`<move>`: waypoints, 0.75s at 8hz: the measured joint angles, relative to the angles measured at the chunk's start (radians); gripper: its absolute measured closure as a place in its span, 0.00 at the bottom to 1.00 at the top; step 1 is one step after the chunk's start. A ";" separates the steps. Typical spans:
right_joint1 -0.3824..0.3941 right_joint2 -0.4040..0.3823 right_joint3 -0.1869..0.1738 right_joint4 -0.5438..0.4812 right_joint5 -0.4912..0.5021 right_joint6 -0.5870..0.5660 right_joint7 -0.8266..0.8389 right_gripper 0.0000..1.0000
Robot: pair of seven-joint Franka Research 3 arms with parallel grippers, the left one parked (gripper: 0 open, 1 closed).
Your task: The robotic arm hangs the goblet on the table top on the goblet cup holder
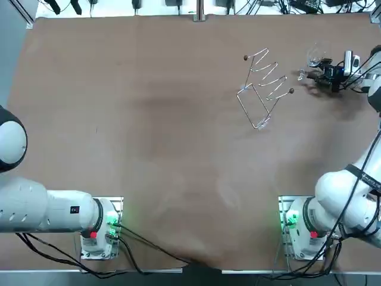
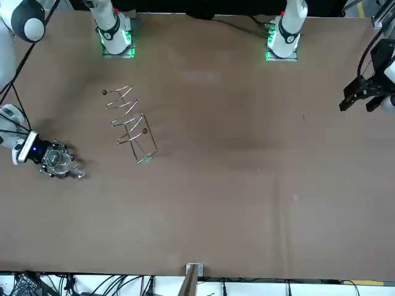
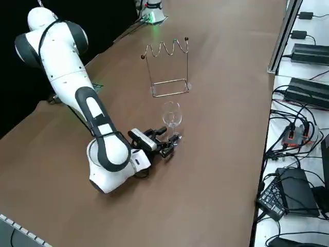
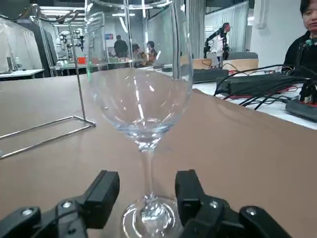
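Observation:
A clear goblet point(image 3: 171, 115) stands upright on the brown table, near the table's right edge in the top view point(image 1: 314, 57). My right gripper point(image 3: 171, 142) lies low on the table at the goblet's foot, open. In the right wrist view its two black fingers point(image 4: 102, 192) flank the thin stem of the goblet point(image 4: 141, 94) with a gap on each side of the gripper point(image 4: 146, 192). The wire goblet holder point(image 1: 264, 89) stands a short way off towards the table's middle point(image 3: 167, 67), with nothing hanging on it. Its base wire point(image 4: 44, 131) shows behind the glass.
Beyond the table's right edge lies a bench with cables and power units point(image 3: 304, 51). A person point(image 4: 309, 22) sits beyond that edge in the wrist view. My right arm's wrist point(image 3: 110, 154) rests low over the table near the gripper.

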 joint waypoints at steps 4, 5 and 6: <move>0.025 0.019 0.001 0.001 0.036 0.000 -0.002 0.39; 0.026 0.021 0.001 0.002 0.036 0.000 -0.002 0.43; 0.026 0.022 0.001 0.002 0.036 0.000 -0.003 0.51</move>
